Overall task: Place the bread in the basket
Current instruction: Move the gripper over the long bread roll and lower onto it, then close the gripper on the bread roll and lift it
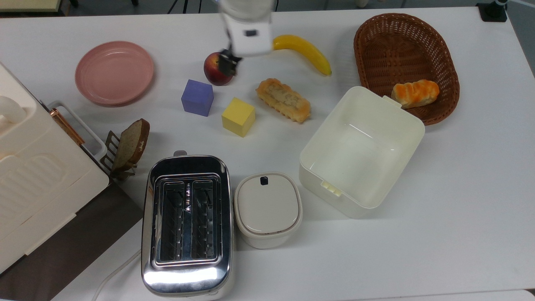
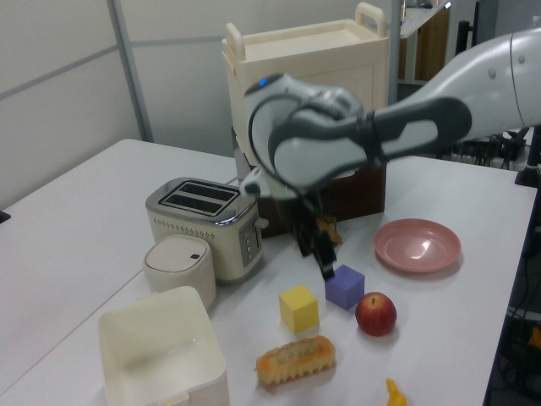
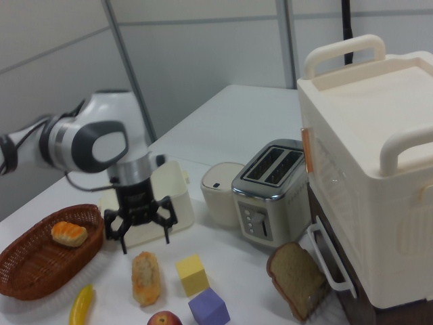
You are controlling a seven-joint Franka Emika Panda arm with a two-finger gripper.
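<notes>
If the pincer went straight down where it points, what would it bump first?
Probably the long golden-tan ridged bread loaf: in the right view the open pincer hangs above it, pointing down. Depth is unclear, so it might meet the white table beside it.

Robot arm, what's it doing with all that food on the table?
The robot's gripper hangs open and empty above the table, close to the long golden bread. The bread lies on the table between the yellow block and the cream tub, not yet picked up. The brown wicker basket sits beyond the tub and already holds an orange twisted bun. It looks like the bread goes in there next.
</notes>
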